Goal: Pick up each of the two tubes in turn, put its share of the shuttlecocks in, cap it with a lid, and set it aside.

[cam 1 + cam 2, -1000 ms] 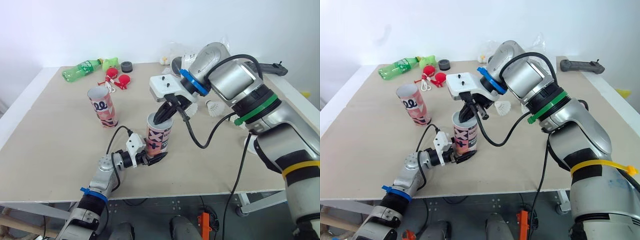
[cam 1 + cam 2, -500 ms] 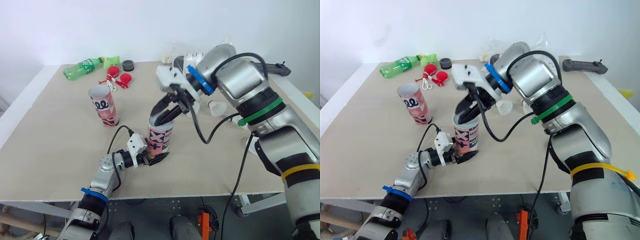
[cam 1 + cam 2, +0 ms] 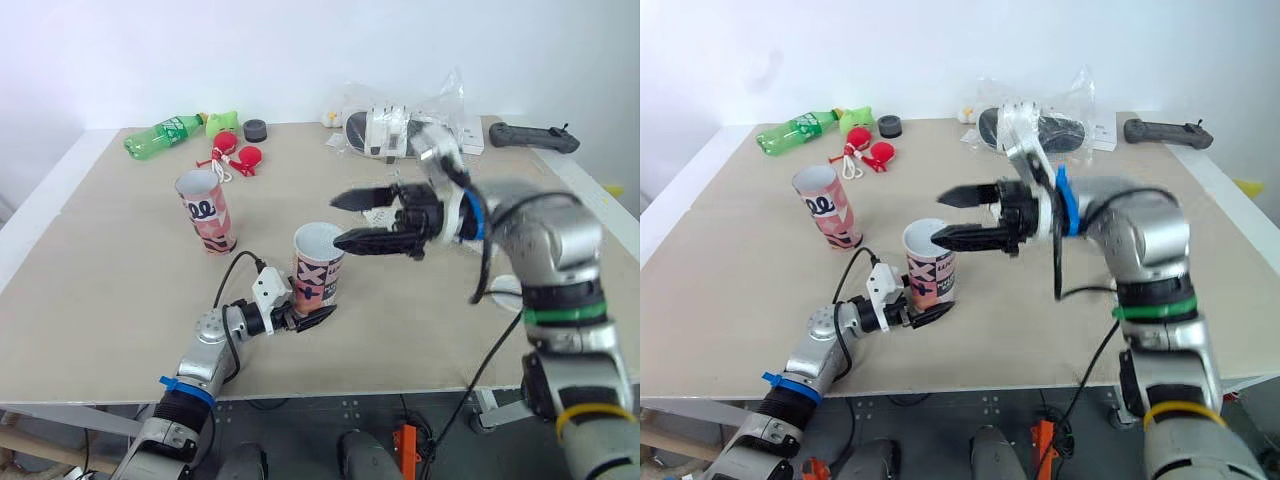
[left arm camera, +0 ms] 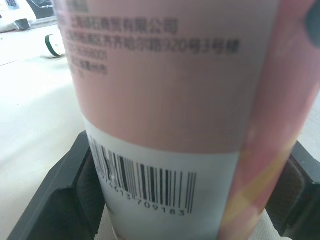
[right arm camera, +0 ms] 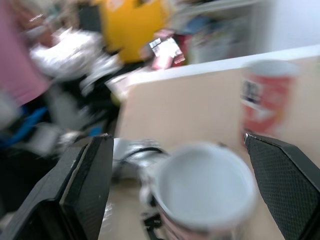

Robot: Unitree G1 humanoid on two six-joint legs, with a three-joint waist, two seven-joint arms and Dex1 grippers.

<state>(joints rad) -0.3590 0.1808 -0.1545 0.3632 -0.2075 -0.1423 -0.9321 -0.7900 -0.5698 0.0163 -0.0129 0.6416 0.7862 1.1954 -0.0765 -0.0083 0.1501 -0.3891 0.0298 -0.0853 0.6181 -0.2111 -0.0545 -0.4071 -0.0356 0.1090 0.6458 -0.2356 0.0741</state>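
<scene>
Centre frame: left pincer (image 3: 305, 318) clamps an open tube (image 3: 318, 265) upright; right pincer (image 3: 338, 220), spread and empty, hangs beside its mouth; filling step, probably taking hold of the tube next

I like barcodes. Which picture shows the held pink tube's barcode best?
Left wrist view: the black barcode on the pink cardboard tube faces it, close. Eye views show the tube's lettered side; right wrist view, its open top.
</scene>
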